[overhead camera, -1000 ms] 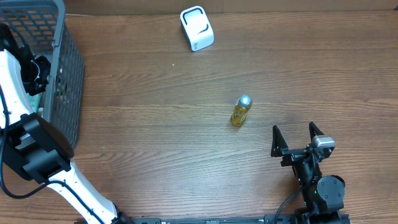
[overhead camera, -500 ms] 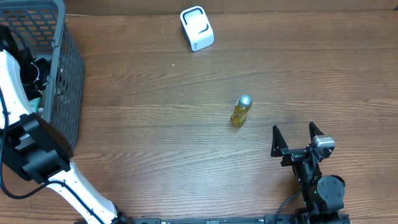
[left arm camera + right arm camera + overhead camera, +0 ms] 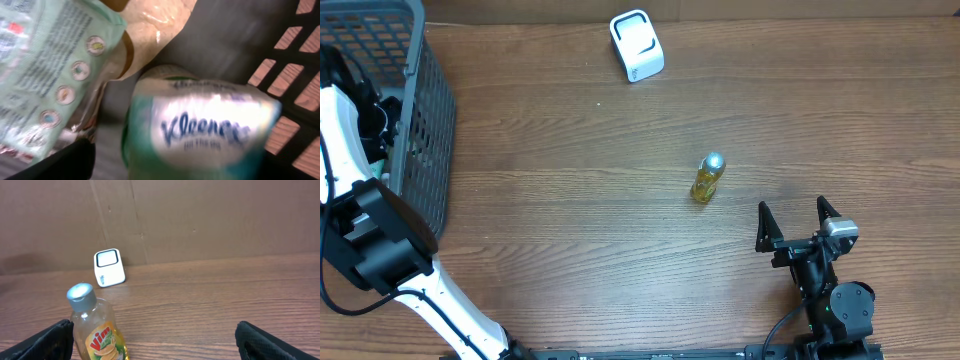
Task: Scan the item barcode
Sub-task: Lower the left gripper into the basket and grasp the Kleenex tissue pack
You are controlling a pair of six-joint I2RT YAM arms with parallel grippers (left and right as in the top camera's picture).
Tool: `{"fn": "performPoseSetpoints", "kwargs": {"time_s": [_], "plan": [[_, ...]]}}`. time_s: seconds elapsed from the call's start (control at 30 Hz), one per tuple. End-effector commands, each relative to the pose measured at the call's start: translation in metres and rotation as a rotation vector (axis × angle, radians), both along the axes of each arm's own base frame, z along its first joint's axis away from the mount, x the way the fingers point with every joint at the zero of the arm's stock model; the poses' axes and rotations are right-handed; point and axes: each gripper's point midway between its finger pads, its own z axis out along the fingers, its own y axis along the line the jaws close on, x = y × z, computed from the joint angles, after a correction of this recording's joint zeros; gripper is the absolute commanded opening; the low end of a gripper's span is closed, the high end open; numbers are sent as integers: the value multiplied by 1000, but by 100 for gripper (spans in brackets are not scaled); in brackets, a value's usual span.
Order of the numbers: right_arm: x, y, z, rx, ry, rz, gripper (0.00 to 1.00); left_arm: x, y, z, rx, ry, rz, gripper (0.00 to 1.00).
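A yellow Vim bottle with a grey cap stands upright mid-table; the right wrist view shows it beside the left finger. My right gripper rests near the front edge, open and holding nothing. The white scanner sits at the back. My left gripper reaches into the grey basket. In the left wrist view a teal Kleenex pack lies between its spread jaws, blurred. The left finger stands apart from the pack. My left gripper is open.
Inside the basket a pale green printed packet and a tan wrapper lie against the Kleenex pack. The basket's lattice wall stands close on the right. Bare wood lies between bottle, scanner and basket.
The left gripper's jaws have spread apart inside the basket and the wrist has shifted slightly. The right arm, bottle and scanner have not moved.
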Motion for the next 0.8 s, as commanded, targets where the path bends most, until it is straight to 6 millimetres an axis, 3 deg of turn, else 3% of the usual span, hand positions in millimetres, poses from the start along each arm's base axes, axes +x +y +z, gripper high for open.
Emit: {"fn": "performPoseSetpoints", "kwargs": {"time_s": [0.0, 0.2, 0.37, 0.53, 0.63, 0.67, 0.77], "plan": [[0, 0, -2, -3, -4, 3, 100, 0, -11, -21, -45, 15, -17, 83], [0, 0, -2, -4, -4, 3, 100, 1, -10, -25, -43, 11, -17, 70], [0, 0, -2, -3, -4, 3, 100, 3, -10, -25, -40, 6, -17, 65], [0, 0, -2, -3, -4, 3, 100, 7, -8, -22, -32, -12, -18, 52], [0, 0, -2, -3, -4, 3, 100, 14, -4, -3, -17, -44, -17, 49], [0, 0, -2, -3, -4, 3, 100, 18, 0, 15, -2, -70, -16, 40], [0, 0, -2, -3, -4, 3, 100, 27, 4, 53, 31, -133, -11, 38]]}}
